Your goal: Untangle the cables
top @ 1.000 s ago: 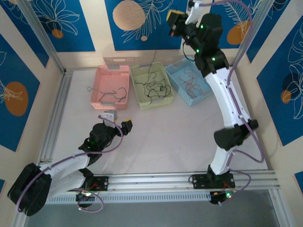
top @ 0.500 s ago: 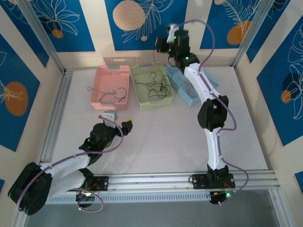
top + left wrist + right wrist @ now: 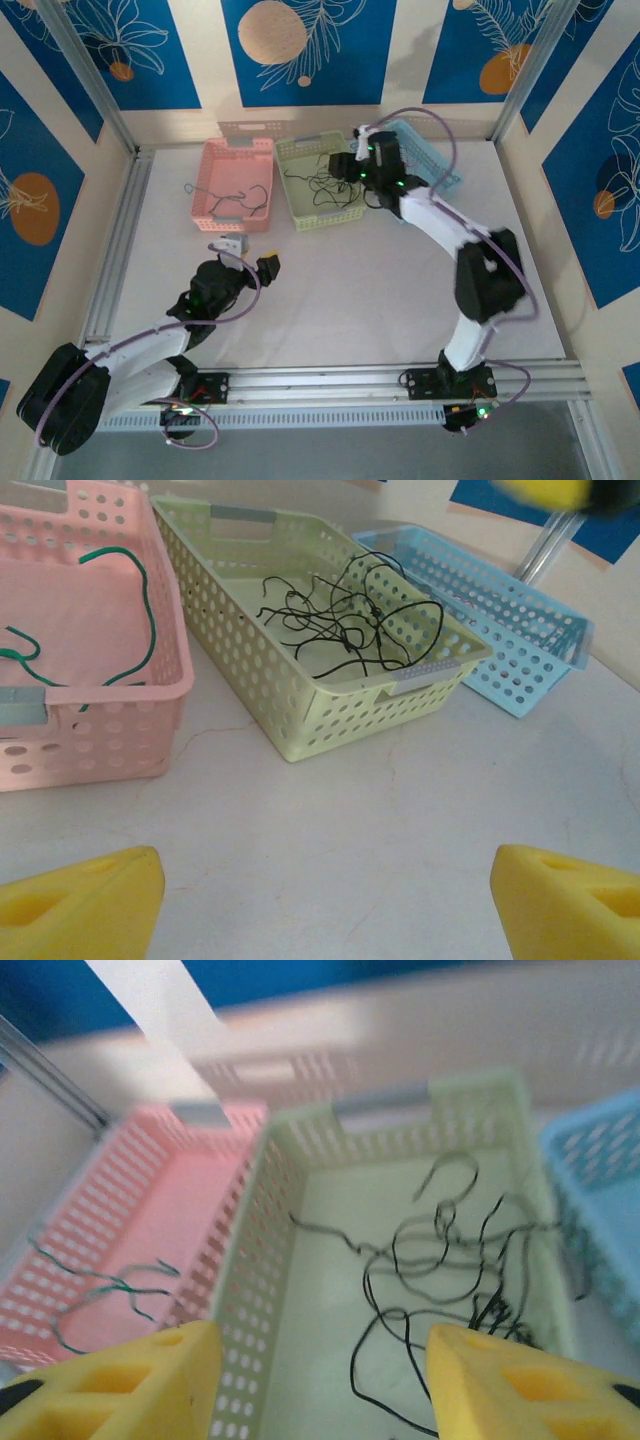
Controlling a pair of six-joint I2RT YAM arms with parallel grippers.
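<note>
Nearest us, the left gripper (image 3: 320,905) hangs low over the table (image 3: 400,810), its jaws spread wide with nothing between them. Beyond it we see three baskets side by side. The pink basket (image 3: 110,730) holds a green cable (image 3: 147,605). The green basket (image 3: 300,700) holds the black cables (image 3: 350,630), looped in a loose tangle. Over that basket the right gripper (image 3: 320,1380) stands released, its pads apart and empty. Farthest right, the blue basket (image 3: 500,630) stands turned at an angle, and we cannot make out its contents.

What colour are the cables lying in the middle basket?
Those cables are black, clearest in the left wrist view.
</note>
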